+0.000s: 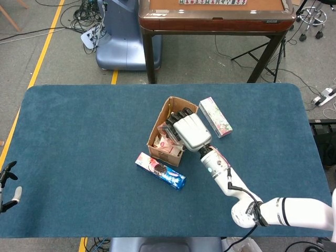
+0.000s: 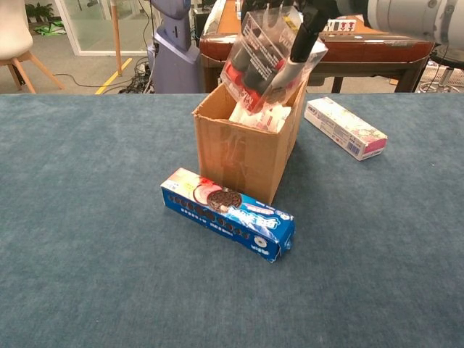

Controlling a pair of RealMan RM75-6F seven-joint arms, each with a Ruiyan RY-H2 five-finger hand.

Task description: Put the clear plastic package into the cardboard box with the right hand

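Note:
The cardboard box (image 1: 156, 134) (image 2: 243, 148) stands open at the table's middle, with white packets inside. My right hand (image 1: 190, 131) (image 2: 308, 32) hovers over the box's opening and grips the clear plastic package (image 2: 262, 64) (image 1: 167, 131), which shows dark and red contents. The package's lower end dips into the box's top, tilted. My left hand (image 1: 6, 185) shows only at the table's left edge in the head view, holding nothing, fingers apart.
A blue cookie box (image 1: 160, 170) (image 2: 228, 212) lies just in front of the cardboard box. A white and pink carton (image 1: 215, 116) (image 2: 345, 127) lies to the box's right. A brown table (image 1: 215, 16) stands beyond the blue table's far edge.

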